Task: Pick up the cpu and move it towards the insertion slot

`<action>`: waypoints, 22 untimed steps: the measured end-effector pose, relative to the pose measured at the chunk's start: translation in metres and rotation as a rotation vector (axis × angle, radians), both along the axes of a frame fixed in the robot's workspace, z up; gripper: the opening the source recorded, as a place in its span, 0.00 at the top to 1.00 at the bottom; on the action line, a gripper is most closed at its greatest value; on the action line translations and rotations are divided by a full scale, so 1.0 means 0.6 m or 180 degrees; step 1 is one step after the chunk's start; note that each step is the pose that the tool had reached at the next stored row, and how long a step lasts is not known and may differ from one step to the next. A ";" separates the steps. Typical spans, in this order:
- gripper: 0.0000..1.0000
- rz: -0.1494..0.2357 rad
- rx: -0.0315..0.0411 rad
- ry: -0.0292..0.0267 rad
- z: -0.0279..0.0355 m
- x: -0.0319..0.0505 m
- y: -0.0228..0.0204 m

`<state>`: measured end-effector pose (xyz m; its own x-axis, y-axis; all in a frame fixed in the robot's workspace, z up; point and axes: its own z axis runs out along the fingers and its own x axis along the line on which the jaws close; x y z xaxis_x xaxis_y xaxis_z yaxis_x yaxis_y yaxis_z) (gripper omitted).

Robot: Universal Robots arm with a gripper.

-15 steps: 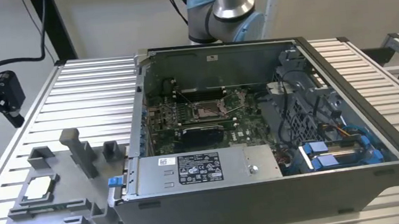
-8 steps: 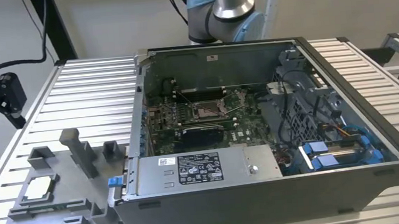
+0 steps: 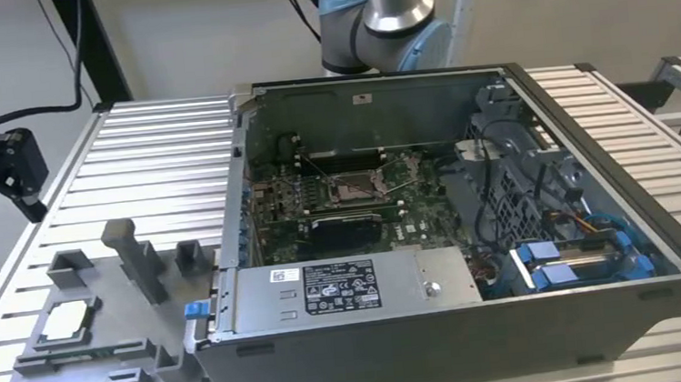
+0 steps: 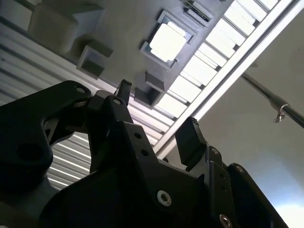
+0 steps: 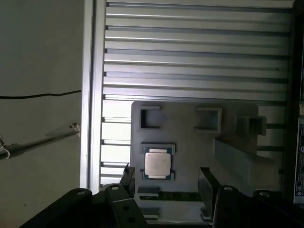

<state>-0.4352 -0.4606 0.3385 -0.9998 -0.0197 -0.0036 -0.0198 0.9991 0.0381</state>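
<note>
The pincer (image 5: 166,169) is seen wide open, and nothing is held between its two black fingers (image 5: 205,183). In both wrist views the fingers are spread well apart, with the cpu (image 5: 157,164) seen in the gap between them but not touched by either.

The cpu is laid flat, silvery face up, in a square recess of a grey plastic tray (image 5: 190,142). Raised blocks and a long upright bar are carried on the tray around the recess. The tray is set on the ribbed metal bench (image 3: 155,151), just beside the open computer case (image 3: 449,328) on the exterior view's left.

In the exterior view the pincer's black body is found at the left edge of the picture, raised over the bench's border and apart from the tray.

The insertion slot (image 3: 353,187) is set into the green circuit board (image 3: 423,226) on the floor of the case, and its shiny metal frame is seen around a dark centre. A larger black rectangular patch (image 3: 344,232) is placed just beside the slot, on the side nearer the camera. The slot and the cpu are kept well apart, with the wall of the case between them.

The arm's grey and blue base (image 3: 376,15) is mounted behind the case.
</note>
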 end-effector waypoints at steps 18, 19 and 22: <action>0.00 0.0000 0.0000 0.0000 -0.038 0.000 0.0010; 0.00 0.0000 0.0000 -0.0001 -0.040 0.000 0.0011; 0.00 0.0000 0.0000 -0.0001 -0.042 0.000 0.0011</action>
